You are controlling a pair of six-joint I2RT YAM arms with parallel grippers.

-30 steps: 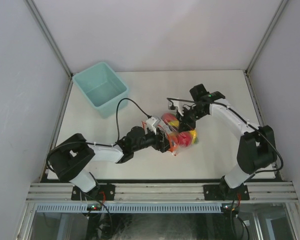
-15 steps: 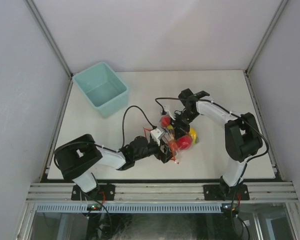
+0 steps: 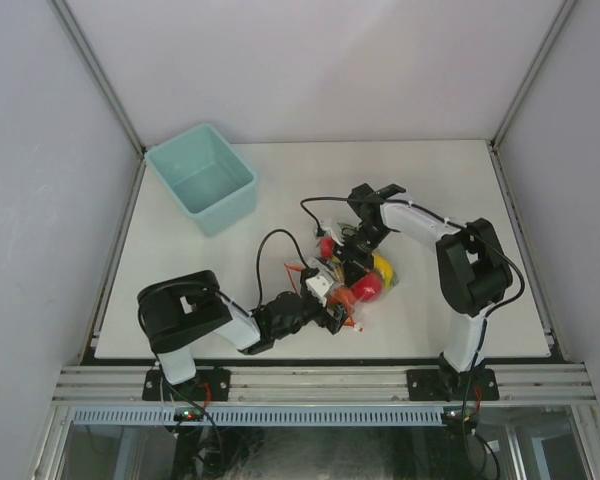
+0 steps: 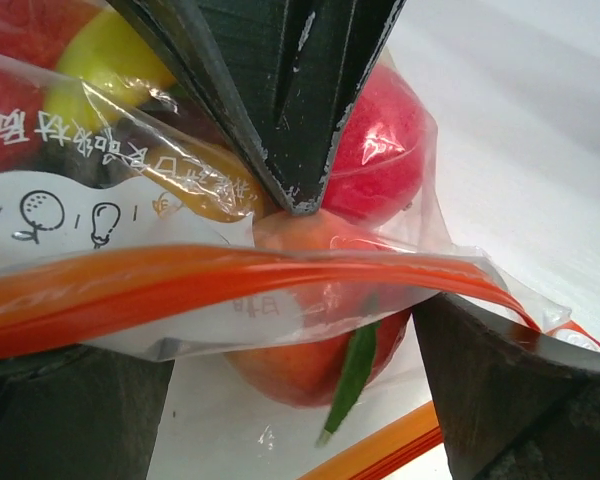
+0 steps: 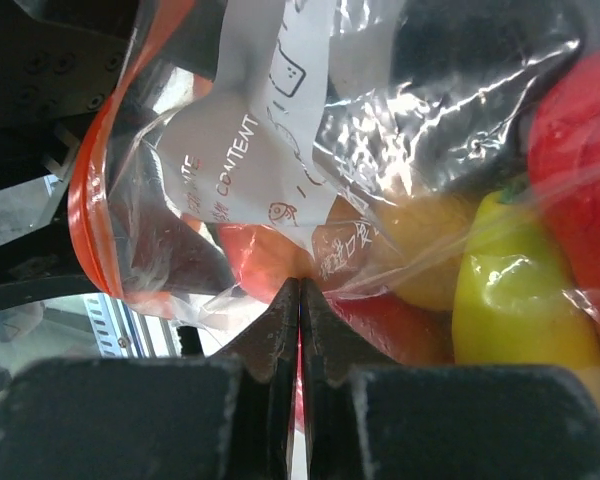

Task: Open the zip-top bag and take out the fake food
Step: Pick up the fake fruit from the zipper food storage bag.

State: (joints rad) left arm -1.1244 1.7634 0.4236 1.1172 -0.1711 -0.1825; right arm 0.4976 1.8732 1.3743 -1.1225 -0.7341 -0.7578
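Observation:
The clear zip-top bag [image 3: 358, 280] lies at mid-table, its orange-red zip strip [image 4: 210, 275] stretched across the left wrist view. The fake food inside shows through the plastic: a red apple [image 4: 375, 150], a yellow piece [image 5: 520, 300], an orange-red fruit [image 4: 300, 365] with a green leaf. My left gripper [image 3: 338, 310] is at the bag's near edge, and in its wrist view the left gripper [image 4: 290, 385] stands wide open with the strip and the fruit between its fingers [image 4: 510, 380]. From the far side my right gripper [image 3: 352, 258] reaches down; in its wrist view the right gripper [image 5: 300, 285] is shut, pinching the bag's film.
A light teal bin [image 3: 200, 178] stands at the table's back left corner. Black cables loop from both wrists above the bag. The white enclosure walls border the table on the left, back and right.
The right arm swung left and toward the near edge, and its jaws finished closing on the bag. The left jaws opened wider as that arm's elbow folded rightward. The bag shifted slightly left.

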